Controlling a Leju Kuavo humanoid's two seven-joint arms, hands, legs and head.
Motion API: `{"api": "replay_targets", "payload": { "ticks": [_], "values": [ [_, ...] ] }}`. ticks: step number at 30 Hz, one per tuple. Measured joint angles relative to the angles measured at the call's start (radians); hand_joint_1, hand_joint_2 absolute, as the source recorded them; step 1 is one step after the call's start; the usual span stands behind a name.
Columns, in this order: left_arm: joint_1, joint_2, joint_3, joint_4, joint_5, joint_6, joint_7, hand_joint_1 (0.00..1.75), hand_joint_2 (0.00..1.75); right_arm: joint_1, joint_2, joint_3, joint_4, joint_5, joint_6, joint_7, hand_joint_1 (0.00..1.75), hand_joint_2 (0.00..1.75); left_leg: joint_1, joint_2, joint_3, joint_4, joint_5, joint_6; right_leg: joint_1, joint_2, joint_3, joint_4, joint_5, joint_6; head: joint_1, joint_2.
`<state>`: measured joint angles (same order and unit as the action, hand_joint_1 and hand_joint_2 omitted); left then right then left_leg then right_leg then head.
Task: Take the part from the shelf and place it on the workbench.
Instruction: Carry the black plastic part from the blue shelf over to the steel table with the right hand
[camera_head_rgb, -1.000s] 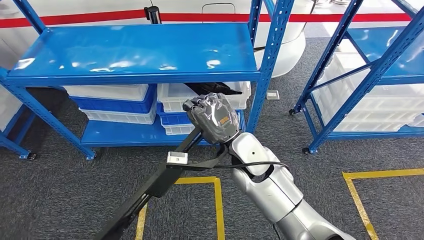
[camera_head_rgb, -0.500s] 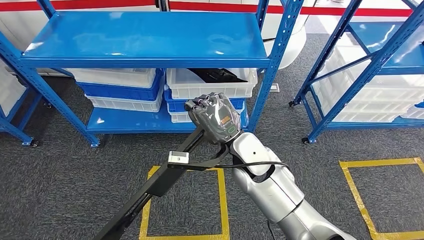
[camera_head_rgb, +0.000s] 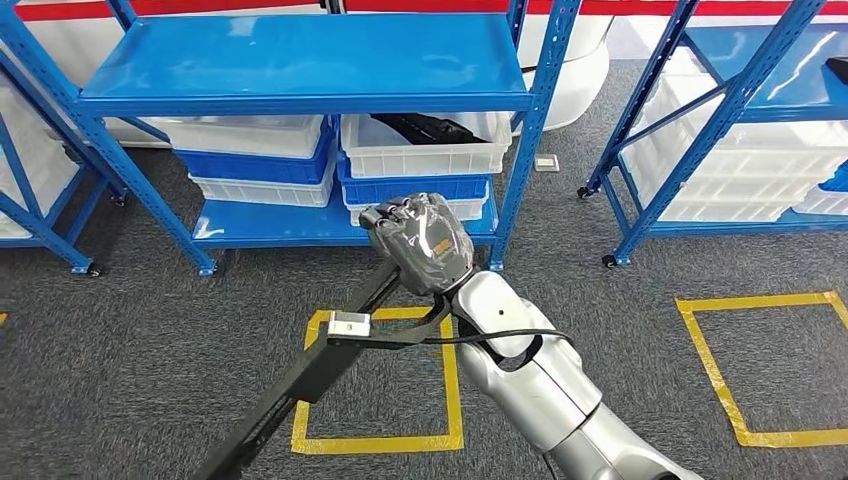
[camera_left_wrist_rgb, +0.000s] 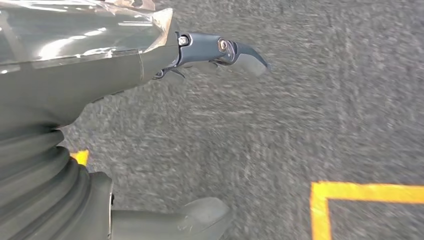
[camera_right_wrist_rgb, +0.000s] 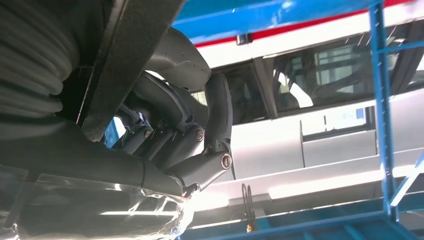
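The right hand (camera_head_rgb: 418, 243) at frame centre grips the long black part (camera_head_rgb: 318, 365) near its upper end, letting it trail toward lower left for carrying, while the left hand (camera_left_wrist_rgb: 125, 60) hangs released.

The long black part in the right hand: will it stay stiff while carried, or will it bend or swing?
The part looks stiff: it runs straight from the right hand down to the picture's lower edge, without sag. It is probably awkward, since the hand grips it near one end and most of its length hangs beyond. A swing or twist seems likely during turns. Its weight cannot be judged.
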<state>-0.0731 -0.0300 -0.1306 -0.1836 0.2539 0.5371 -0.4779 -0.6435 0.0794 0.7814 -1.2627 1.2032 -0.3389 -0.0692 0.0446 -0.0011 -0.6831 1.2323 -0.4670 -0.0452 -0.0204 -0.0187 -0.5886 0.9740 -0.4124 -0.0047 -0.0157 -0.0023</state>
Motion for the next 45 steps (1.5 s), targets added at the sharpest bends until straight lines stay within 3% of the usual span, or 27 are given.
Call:
{"api": "replay_targets", "payload": {
  "ticks": [1,3,5,7,9,11,12,14,15,16,18,19,21,22,23,26,27,29,31,33,35,37,38,40,42,44,45],
  "values": [
    [0.0,-0.001,0.001,0.0,0.0,0.0,-0.001,0.0,1.75,0.001,0.001,0.001,0.0,0.0,-0.001,-0.001,1.75,1.75,0.006,-0.001,0.052,-0.061,0.001,-0.013,-0.002,0.0,-0.021,0.015,0.005,0.006,-0.002,0.0],
    [0.0,-0.001,0.002,-0.001,0.0,0.0,-0.002,0.0,1.75,0.002,0.003,0.002,0.0,0.0,-0.003,-0.001,1.75,1.75,0.01,-0.005,0.121,-0.159,-0.028,-0.016,0.002,0.001,-0.052,0.045,0.013,0.018,-0.005,0.0],
    [0.0,0.001,0.004,-0.001,0.0,0.0,-0.004,0.0,1.75,0.004,0.004,0.002,0.0,0.001,-0.005,-0.001,1.75,1.75,0.001,-0.007,0.124,-0.181,-0.042,0.005,0.008,0.001,-0.065,0.053,0.026,0.036,-0.006,0.0],
    [0.001,0.0,0.006,-0.001,0.002,0.0,-0.005,0.0,1.75,0.005,0.002,0.004,0.0,0.0,-0.005,-0.001,1.75,1.75,-0.005,-0.003,0.109,-0.182,-0.024,0.035,0.004,0.003,-0.077,0.061,0.018,0.05,-0.005,0.0],
    [0.001,0.0,0.008,-0.001,0.006,0.0,-0.006,0.0,1.75,0.006,0.002,0.005,0.0,0.0,-0.005,-0.001,1.75,1.75,-0.007,0.001,0.084,-0.186,0.001,0.065,0.0,0.005,-0.107,0.132,-0.055,0.043,-0.001,0.0],
    [0.002,0.002,0.011,-0.001,0.009,0.001,-0.007,0.0,1.75,0.006,0.002,0.006,0.0,0.001,-0.005,-0.001,1.75,1.75,-0.011,0.003,0.05,-0.186,0.028,0.077,0.001,0.009,-0.138,0.262,-0.145,0.036,0.003,0.0],
    [0.002,0.001,0.013,-0.001,0.011,0.001,-0.008,0.0,1.75,0.006,0.002,0.007,0.0,0.001,-0.005,-0.001,1.75,1.75,-0.014,0.003,0.032,-0.185,0.042,0.078,0.002,0.011,-0.141,0.317,-0.165,0.04,0.003,0.0],
    [0.002,0.0,0.015,-0.001,0.015,0.002,-0.008,0.0,1.75,0.006,0.003,0.009,0.0,0.002,-0.005,-0.001,1.75,1.75,-0.02,0.004,-0.003,-0.185,0.071,0.077,0.004,0.014,-0.104,0.344,-0.146,0.053,0.003,0.0],
    [0.002,-0.001,0.016,-0.001,0.017,0.003,-0.009,0.0,1.75,0.006,0.005,0.01,0.0,0.002,-0.005,-0.001,1.75,1.75,-0.022,0.004,-0.02,-0.185,0.085,0.076,0.007,0.014,-0.059,0.304,-0.126,0.054,0.003,0.0],
    [0.003,-0.002,0.016,-0.001,0.018,0.003,-0.01,0.0,1.75,0.005,0.007,0.01,0.0,0.002,-0.005,-0.001,1.75,1.75,-0.023,0.004,-0.034,-0.185,0.099,0.073,0.01,0.015,-0.001,0.238,-0.122,0.048,0.003,0.0],
    [0.004,-0.004,0.018,-0.001,0.019,0.004,-0.014,0.0,1.75,0.004,0.015,0.011,-0.002,0.003,-0.005,-0.002,1.75,1.75,-0.025,0.004,-0.048,-0.19,0.126,0.063,0.022,0.014,0.102,0.09,-0.146,0.027,0.001,0.0],
    [0.005,-0.006,0.018,-0.001,0.019,0.004,-0.017,0.0,1.75,0.003,0.017,0.011,-0.003,0.004,-0.005,-0.003,1.75,1.75,-0.023,0.005,-0.048,-0.197,0.14,0.056,0.028,0.015,0.124,0.046,-0.158,0.018,0.001,0.0],
    [0.007,-0.007,0.02,-0.001,0.019,0.004,-0.023,0.0,1.75,0.003,0.017,0.012,-0.002,0.005,-0.005,-0.003,1.75,1.75,-0.019,0.005,-0.045,-0.219,0.166,0.042,0.029,0.015,0.117,0.023,-0.142,0.004,0.001,0.0],
    [0.01,-0.007,0.021,-0.001,0.018,0.004,-0.025,0.0,1.75,0.004,0.016,0.013,-0.002,0.005,-0.005,-0.004,1.75,1.75,-0.016,0.004,-0.048,-0.221,0.157,0.036,0.025,0.014,0.11,0.018,-0.127,-0.003,0.001,0.0],
    [0.013,-0.007,0.022,0.0,0.018,0.004,-0.027,0.0,1.75,0.005,0.015,0.014,-0.001,0.006,-0.005,-0.004,1.75,1.75,-0.015,0.003,-0.054,-0.209,0.125,0.032,0.02,0.013,0.1,0.014,-0.109,-0.013,-0.001,0.0],
    [0.018,-0.006,0.024,0.0,0.019,0.003,-0.027,0.0,1.75,0.007,0.016,0.016,0.0,0.006,-0.004,-0.004,1.75,1.75,-0.013,0.0,-0.076,-0.063,-0.047,0.019,0.017,0.011,0.059,0.012,-0.061,-0.031,-0.005,0.0],
    [0.018,-0.005,0.024,0.0,0.018,0.003,-0.027,0.0,1.75,0.007,0.016,0.017,0.0,0.006,-0.004,-0.004,1.75,1.75,-0.012,-0.001,-0.078,-0.002,-0.073,0.013,0.019,0.011,0.042,0.013,-0.046,-0.031,-0.005,0.0],
    [0.018,-0.004,0.025,0.0,0.018,0.002,-0.028,0.0,1.75,0.008,0.015,0.019,0.003,0.006,-0.005,-0.004,1.75,1.75,-0.008,-0.001,-0.054,0.06,-0.042,0.002,0.019,0.01,0.002,0.02,-0.021,-0.026,-0.005,0.0],
    [0.016,-0.002,0.025,0.0,0.017,0.001,-0.027,0.0,1.75,0.009,0.014,0.019,0.005,0.006,-0.005,-0.004,1.75,1.75,-0.003,-0.001,0.023,0.0,0.004,-0.006,0.016,0.01,-0.037,0.038,-0.003,-0.017,-0.006,0.0],
    [0.011,-0.001,0.025,0.0,0.016,0.0,-0.024,0.0,1.75,0.008,0.015,0.018,0.006,0.006,-0.005,-0.004,1.75,1.75,-0.006,-0.003,0.116,-0.123,-0.03,0.0,0.018,0.009,-0.065,0.059,0.008,-0.005,-0.006,0.0],
    [0.007,0.001,0.025,0.0,0.016,0.001,-0.019,0.0,1.75,0.003,0.018,0.017,0.008,0.006,-0.004,-0.004,1.75,1.75,-0.016,-0.005,0.151,-0.184,-0.063,0.02,0.021,0.007,-0.074,0.065,0.022,0.01,-0.005,0.0],
    [0.004,0.0,0.025,-0.001,0.016,0.002,-0.016,0.0,1.75,-0.003,0.021,0.016,0.01,0.005,-0.004,-0.004,1.75,1.75,-0.018,0.0,0.137,-0.192,-0.043,0.045,0.022,0.008,-0.08,0.064,0.032,0.024,-0.005,0.0],
    [0.003,-0.001,0.025,-0.001,0.016,0.002,-0.014,0.0,1.75,-0.005,0.022,0.015,0.011,0.005,-0.004,-0.004,1.75,1.75,-0.017,0.003,0.128,-0.197,-0.029,0.057,0.022,0.01,-0.091,0.077,0.016,0.025,-0.004,0.0],
    [0.001,-0.001,0.025,-0.001,0.016,0.002,-0.012,0.0,1.75,-0.008,0.022,0.014,0.013,0.005,-0.003,-0.004,1.75,1.75,-0.015,0.009,0.105,-0.202,0.0,0.071,0.017,0.013,-0.126,0.163,-0.064,0.02,-0.001,0.0],
    [0.001,-0.001,0.026,-0.001,0.016,0.003,-0.01,0.0,1.75,-0.009,0.022,0.013,0.015,0.005,-0.003,-0.004,1.75,1.75,-0.014,0.01,0.071,-0.201,0.027,0.073,0.013,0.015,-0.156,0.295,-0.14,0.022,0.002,0.0],
    [0.001,-0.001,0.026,-0.001,0.016,0.003,-0.01,0.0,1.75,-0.009,0.022,0.013,0.017,0.005,-0.003,-0.004,1.75,1.75,-0.013,0.012,0.039,-0.2,0.053,0.068,0.008,0.015,-0.14,0.353,-0.143,0.04,0.002,0.0],
    [0.001,-0.002,0.026,-0.001,0.016,0.003,-0.01,0.0,1.75,-0.009,0.022,0.014,0.018,0.005,-0.003,-0.004,1.75,1.75,-0.012,0.013,0.024,-0.2,0.065,0.064,0.006,0.015,-0.106,0.33,-0.126,0.05,0.002,0.0]
  ]
}}
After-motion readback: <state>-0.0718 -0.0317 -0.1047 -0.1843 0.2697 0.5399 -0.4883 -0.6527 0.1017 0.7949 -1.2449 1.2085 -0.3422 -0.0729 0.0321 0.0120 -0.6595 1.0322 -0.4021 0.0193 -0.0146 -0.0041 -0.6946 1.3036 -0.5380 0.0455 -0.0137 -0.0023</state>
